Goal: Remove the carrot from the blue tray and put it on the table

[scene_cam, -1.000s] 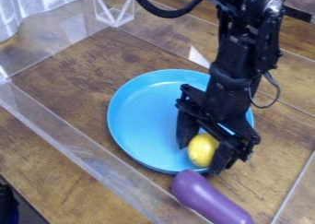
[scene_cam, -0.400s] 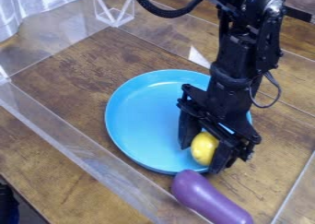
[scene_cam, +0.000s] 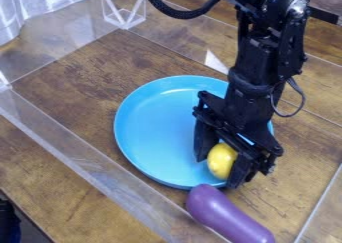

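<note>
The carrot (scene_cam: 219, 163), a small bright-yellow roundish toy, lies at the near right side of the blue tray (scene_cam: 158, 127). My black gripper (scene_cam: 225, 165) comes straight down onto it and is shut on the carrot, one finger on each side. The carrot still rests low in the tray. The tray sits on the dark wooden table (scene_cam: 94, 72). The arm (scene_cam: 267, 47) rises behind the gripper and hides the tray's right rim.
A glossy purple eggplant (scene_cam: 227, 215) lies on the table just in front of the tray, close below the gripper. Clear acrylic walls (scene_cam: 74, 152) border the left and near side. Bare wood shows to the left and behind the tray.
The fingers have drawn in tighter around the carrot. The tray has shifted slightly to the left; the arm and eggplant stay where they were.
</note>
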Action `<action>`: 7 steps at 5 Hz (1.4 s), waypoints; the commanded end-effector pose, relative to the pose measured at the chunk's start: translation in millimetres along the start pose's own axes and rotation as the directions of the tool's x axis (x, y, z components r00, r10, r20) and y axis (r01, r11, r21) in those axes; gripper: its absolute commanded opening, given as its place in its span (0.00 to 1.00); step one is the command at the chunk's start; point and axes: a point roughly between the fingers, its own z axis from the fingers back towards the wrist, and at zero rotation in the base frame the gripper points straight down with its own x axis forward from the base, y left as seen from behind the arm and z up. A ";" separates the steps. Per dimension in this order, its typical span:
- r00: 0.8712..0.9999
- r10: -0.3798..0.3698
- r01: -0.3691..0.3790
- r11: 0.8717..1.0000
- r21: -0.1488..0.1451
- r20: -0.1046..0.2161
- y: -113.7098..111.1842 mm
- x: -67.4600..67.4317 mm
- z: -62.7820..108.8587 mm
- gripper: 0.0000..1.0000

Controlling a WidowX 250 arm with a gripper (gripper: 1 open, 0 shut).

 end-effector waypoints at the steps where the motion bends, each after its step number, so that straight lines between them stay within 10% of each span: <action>1: 0.997 -0.020 0.019 1.000 0.008 0.080 -2.5 3.0 27.3 0.00; 7: 0.996 -0.053 0.051 0.998 0.026 0.068 2.3 -5.2 36.1 0.00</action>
